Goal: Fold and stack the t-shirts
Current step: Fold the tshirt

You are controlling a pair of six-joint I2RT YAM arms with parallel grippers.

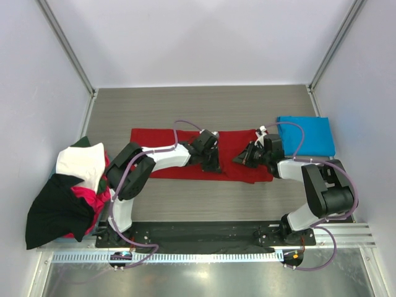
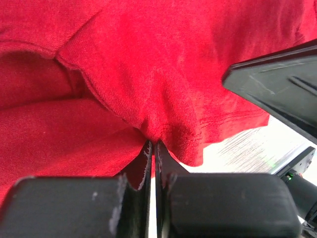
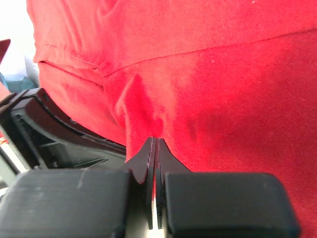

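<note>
A deep red t-shirt (image 1: pixel 167 145) lies spread across the middle of the table. My left gripper (image 1: pixel 213 166) is shut on its cloth near the front edge; the left wrist view shows the fabric (image 2: pixel 148 74) pinched between the closed fingertips (image 2: pixel 147 148). My right gripper (image 1: pixel 242 158) is shut and empty just over the same red shirt to the right; the right wrist view shows the cloth (image 3: pixel 208 84) lying ungripped beyond its closed tips (image 3: pixel 148 146). A folded bright blue t-shirt (image 1: pixel 306 136) lies flat at the right, behind the right arm.
A heap of black (image 1: pixel 52 213), white (image 1: pixel 80 162) and magenta (image 1: pixel 93 199) shirts lies at the table's left edge. The grey table (image 1: pixel 204 105) is walled by white panels. The arm bases stand at the near edge.
</note>
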